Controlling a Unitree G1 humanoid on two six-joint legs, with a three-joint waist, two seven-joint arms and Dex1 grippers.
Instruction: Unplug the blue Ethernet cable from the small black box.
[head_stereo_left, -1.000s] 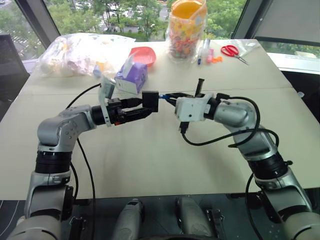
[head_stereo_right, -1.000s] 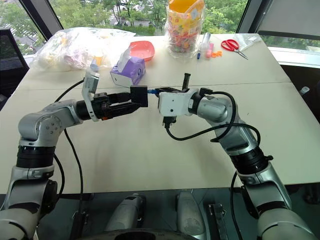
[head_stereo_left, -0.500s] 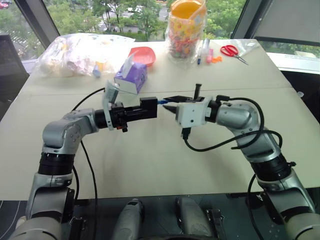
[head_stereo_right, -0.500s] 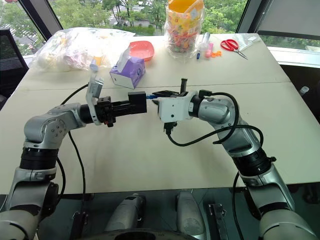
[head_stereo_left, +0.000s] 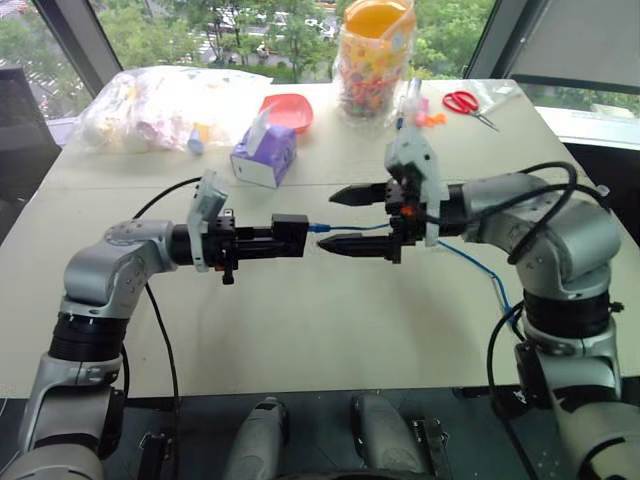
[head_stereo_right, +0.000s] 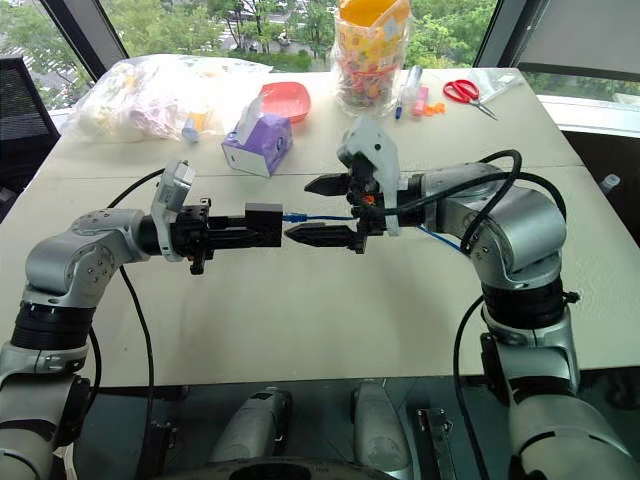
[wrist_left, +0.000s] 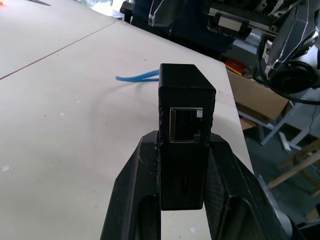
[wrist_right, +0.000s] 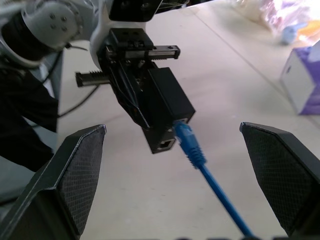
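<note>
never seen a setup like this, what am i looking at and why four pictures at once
It is a two-armed humanoid robot at a pale table. Two pictures come from cameras in its head, looking down over both arms. The other two come from a camera on each wrist, looking along that arm's two black fingers.

The left gripper is shut on a small black box, held above the table. A blue cable is plugged into the box, with an empty socket showing beside it. The right gripper faces the box with its fingers wide apart around the cable, holding nothing.

At the far side lie a purple tissue box, a red bowl, a plastic bag, a jar of sweets, pens and red scissors.
</note>
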